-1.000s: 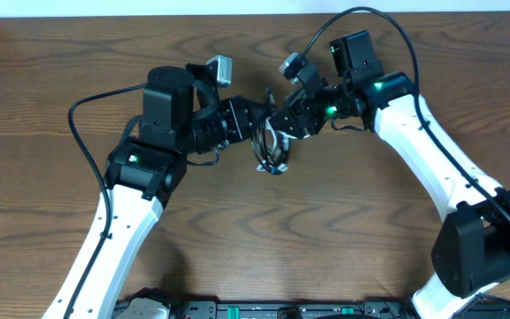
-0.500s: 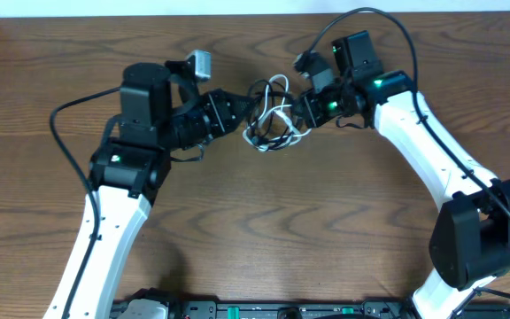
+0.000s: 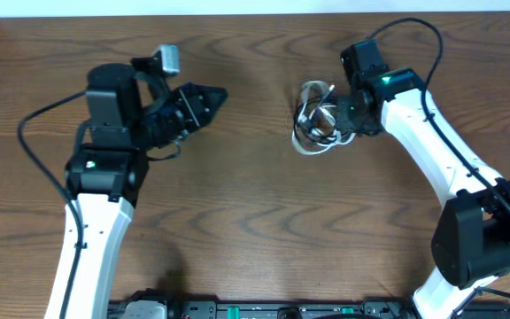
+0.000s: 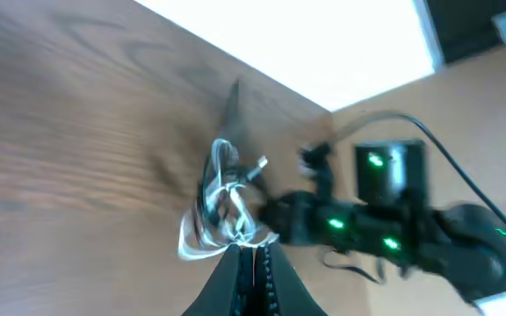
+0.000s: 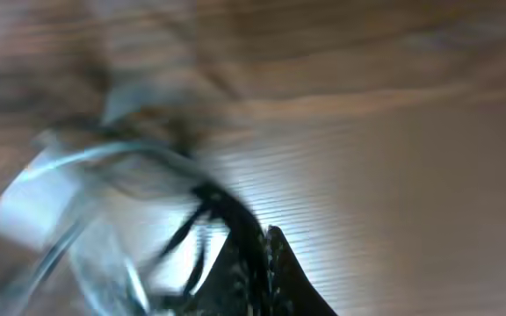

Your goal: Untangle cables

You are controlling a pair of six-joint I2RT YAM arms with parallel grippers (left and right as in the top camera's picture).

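The cables [image 3: 311, 124] are a small tangle of white and black loops held above the wooden table, right of centre. My right gripper [image 3: 333, 120] sits at the tangle's right side and is shut on it. The blurred right wrist view shows a black cord running into the closed fingertips [image 5: 266, 237], with white loops [image 5: 121, 202] to the left. My left gripper [image 3: 220, 92] is shut and holds nothing, well to the left of the tangle. From the left wrist, its closed tips [image 4: 253, 253] point at the cables [image 4: 222, 206] farther off.
The table's far edge [image 3: 255, 12] meets a white wall. A black equipment rail [image 3: 264, 310] runs along the near edge. The left arm's thick black cable [image 3: 34, 120] loops out to the left. The right arm [image 4: 385, 228] shows in the left wrist view.
The left arm has pulled back to the left, away from the tangle. The right gripper has shut and carried the tangle to the right.
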